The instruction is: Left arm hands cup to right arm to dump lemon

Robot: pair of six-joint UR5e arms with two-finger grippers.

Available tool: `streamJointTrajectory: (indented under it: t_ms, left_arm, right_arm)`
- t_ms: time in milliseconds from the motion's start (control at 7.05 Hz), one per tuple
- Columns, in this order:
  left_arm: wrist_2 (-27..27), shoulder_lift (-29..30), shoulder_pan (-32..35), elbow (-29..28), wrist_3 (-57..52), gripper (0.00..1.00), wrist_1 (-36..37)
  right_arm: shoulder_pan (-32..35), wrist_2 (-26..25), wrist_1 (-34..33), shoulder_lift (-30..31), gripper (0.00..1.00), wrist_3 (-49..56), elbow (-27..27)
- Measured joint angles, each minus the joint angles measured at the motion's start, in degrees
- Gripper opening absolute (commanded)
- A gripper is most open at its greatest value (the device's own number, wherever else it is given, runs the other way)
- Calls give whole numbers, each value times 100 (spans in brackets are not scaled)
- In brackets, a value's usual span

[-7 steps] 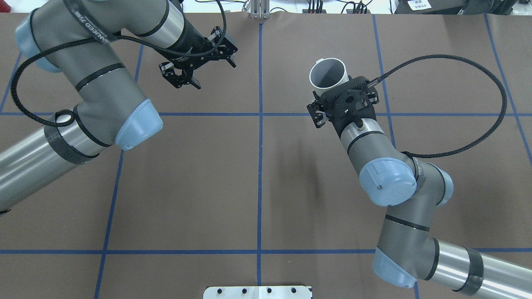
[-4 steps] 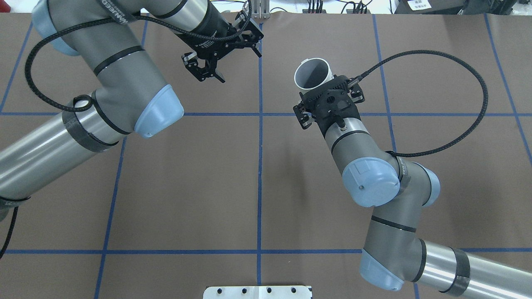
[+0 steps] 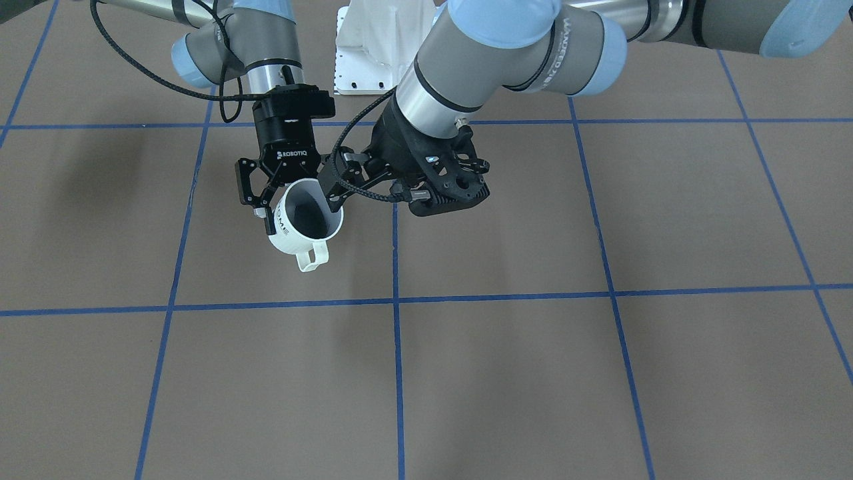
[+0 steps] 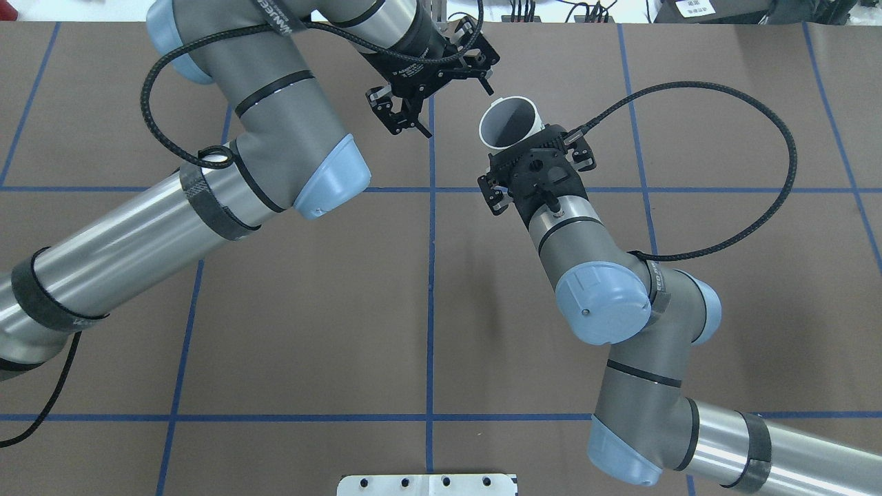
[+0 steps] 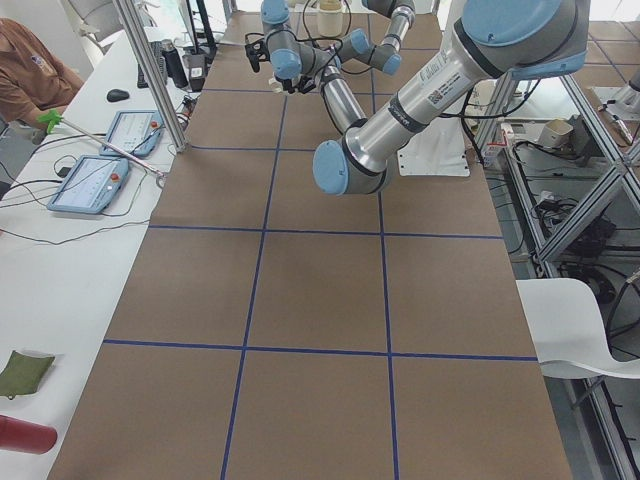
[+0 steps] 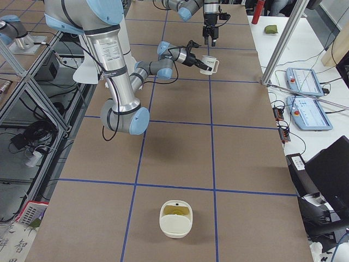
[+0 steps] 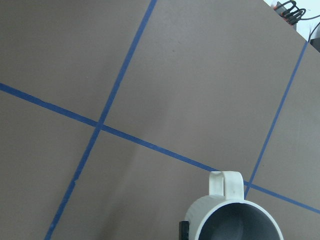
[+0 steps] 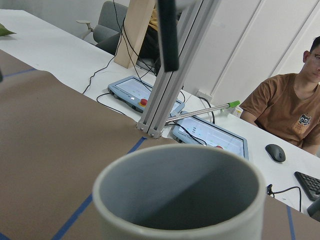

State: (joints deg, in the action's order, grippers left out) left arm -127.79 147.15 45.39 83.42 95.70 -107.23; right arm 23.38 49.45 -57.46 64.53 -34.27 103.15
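"ROBOTIQ" is printed in white on the black two-finger gripper (image 3: 298, 203). On the small white mug (image 3: 292, 244), only black "OME" can be made out.

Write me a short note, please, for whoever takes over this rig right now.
Left end effector: open, empty, close beside the cup's rim, not around it.
Right end effector: shut on the cup, held clear above the table.
Lemon: probably the yellow thing in the white bowl at the table's end on the robot's right; none shows in the cup.
Done: the dump, by the looks of it.
Left: check that the cup is empty, then probably set it down.
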Motion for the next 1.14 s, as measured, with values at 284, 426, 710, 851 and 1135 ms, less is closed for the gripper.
streamJointTrajectory:
  t_ms: [284, 426, 710, 851, 1135]
  left_arm:
    - [2, 150, -39, -363, 19, 84, -207]
    - [6, 207, -85, -459, 19, 82, -254]
    - [22, 235, -211, -544, 19, 72, -336]
    - [30, 238, -266, -557, 19, 64, -352]
    - [40, 239, -321, -584, 17, 52, -361]
  right_arm:
    - [0, -5, 5, -1, 8, -8, 8]
    - [-4, -6, 6, -2, 8, -16, 9]
    - [-8, -6, 6, -2, 9, -39, 9]
    - [-7, -6, 6, -2, 12, -43, 14]
    - [-2, -6, 6, -2, 12, -39, 26]
